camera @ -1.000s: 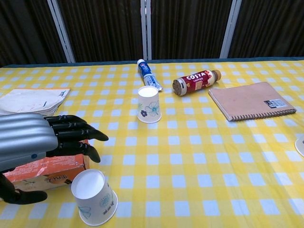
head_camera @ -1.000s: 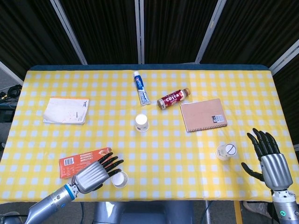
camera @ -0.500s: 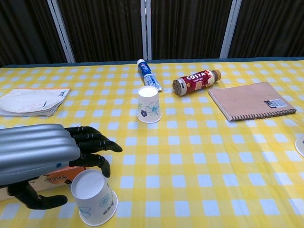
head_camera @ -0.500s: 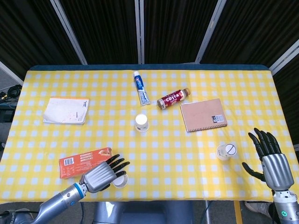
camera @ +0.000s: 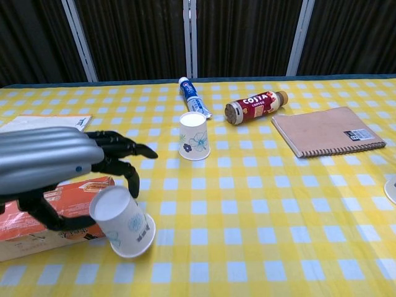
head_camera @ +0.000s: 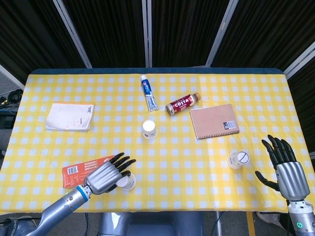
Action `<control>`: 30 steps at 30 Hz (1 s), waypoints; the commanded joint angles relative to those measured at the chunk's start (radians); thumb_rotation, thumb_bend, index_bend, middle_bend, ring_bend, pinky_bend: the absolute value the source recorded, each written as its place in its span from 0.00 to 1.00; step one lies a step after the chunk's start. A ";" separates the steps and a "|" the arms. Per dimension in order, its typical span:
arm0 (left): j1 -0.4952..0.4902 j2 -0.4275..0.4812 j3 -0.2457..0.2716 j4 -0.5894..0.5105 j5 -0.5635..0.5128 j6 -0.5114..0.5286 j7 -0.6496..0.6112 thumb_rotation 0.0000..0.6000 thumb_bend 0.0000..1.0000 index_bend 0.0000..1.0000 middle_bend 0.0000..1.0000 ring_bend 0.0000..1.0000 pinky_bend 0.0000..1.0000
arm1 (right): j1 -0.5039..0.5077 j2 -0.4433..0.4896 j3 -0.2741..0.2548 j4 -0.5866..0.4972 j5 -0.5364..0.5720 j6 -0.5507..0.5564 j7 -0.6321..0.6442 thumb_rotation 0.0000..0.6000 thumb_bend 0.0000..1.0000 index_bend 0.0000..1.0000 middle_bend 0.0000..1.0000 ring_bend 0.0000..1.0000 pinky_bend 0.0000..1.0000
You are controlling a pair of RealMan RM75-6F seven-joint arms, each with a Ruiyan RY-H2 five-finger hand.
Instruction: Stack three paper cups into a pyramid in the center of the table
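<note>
Matt paper cup (camera: pixel 124 221), checked cloth (camera: pixel 260 204)

Head view: a high camera looks steeply down and takes in the whole table (head_camera: pixel 49 157) from some way off, its far edge near the upper part of the frame, dark curtains beyond. Chest view: a low camera, close to the near edge, looks forward across the tabletop at a shallow angle. Both views share the central cup (head_camera: pixel 149 129) (camera: pixel 194 136), toothpaste tube (head_camera: pixel 148 93) (camera: pixel 193 97), coffee bottle (head_camera: pixel 182 103) (camera: pixel 255 104), and brown notebook (head_camera: pixel 214 121) (camera: pixel 327 131).
</note>
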 commanded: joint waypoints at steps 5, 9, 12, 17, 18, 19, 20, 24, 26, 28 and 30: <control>-0.032 0.070 -0.080 -0.024 -0.062 0.035 -0.064 1.00 0.44 0.41 0.00 0.00 0.00 | 0.002 0.004 0.004 0.002 0.009 -0.006 0.015 1.00 0.11 0.00 0.00 0.00 0.00; -0.067 0.078 -0.127 0.007 -0.159 0.015 -0.050 1.00 0.43 0.41 0.00 0.00 0.00 | 0.005 0.006 0.004 0.003 0.014 -0.014 0.023 1.00 0.11 0.00 0.00 0.00 0.00; -0.112 0.050 -0.165 0.069 -0.268 -0.012 -0.003 1.00 0.43 0.42 0.00 0.00 0.00 | 0.007 0.007 0.004 0.004 0.019 -0.023 0.031 1.00 0.11 0.00 0.00 0.00 0.00; -0.175 -0.011 -0.199 0.154 -0.395 -0.014 0.059 1.00 0.43 0.42 0.00 0.00 0.00 | 0.012 0.009 0.006 0.008 0.030 -0.039 0.047 1.00 0.11 0.00 0.00 0.00 0.00; -0.185 -0.021 -0.203 0.169 -0.409 -0.012 0.065 1.00 0.43 0.43 0.00 0.00 0.00 | 0.013 0.009 0.006 0.010 0.033 -0.042 0.050 1.00 0.11 0.00 0.00 0.00 0.00; -0.193 -0.032 -0.207 0.186 -0.424 -0.009 0.070 1.00 0.43 0.43 0.00 0.00 0.00 | 0.015 0.009 0.007 0.012 0.035 -0.045 0.053 1.00 0.11 0.00 0.00 0.00 0.00; -0.204 -0.046 -0.212 0.208 -0.443 -0.005 0.075 1.00 0.43 0.43 0.00 0.00 0.00 | 0.016 0.009 0.008 0.013 0.039 -0.049 0.057 1.00 0.11 0.00 0.00 0.00 0.00; -0.244 -0.096 -0.222 0.289 -0.511 -0.010 0.085 1.00 0.43 0.44 0.00 0.00 0.00 | 0.019 0.009 0.009 0.017 0.044 -0.057 0.068 1.00 0.11 0.00 0.00 0.00 0.00; -0.266 -0.129 -0.231 0.335 -0.537 -0.013 0.080 1.00 0.43 0.44 0.00 0.00 0.00 | 0.020 0.011 0.009 0.018 0.045 -0.058 0.075 1.00 0.11 0.00 0.00 0.00 0.00; -0.283 -0.157 -0.236 0.371 -0.547 -0.012 0.073 1.00 0.43 0.44 0.00 0.00 0.00 | 0.020 0.012 0.009 0.018 0.046 -0.058 0.082 1.00 0.11 0.00 0.00 0.00 0.00; -0.299 -0.182 -0.241 0.402 -0.551 -0.010 0.067 1.00 0.43 0.45 0.00 0.00 0.00 | 0.020 0.014 0.010 0.020 0.048 -0.060 0.089 1.00 0.11 0.00 0.00 0.00 0.00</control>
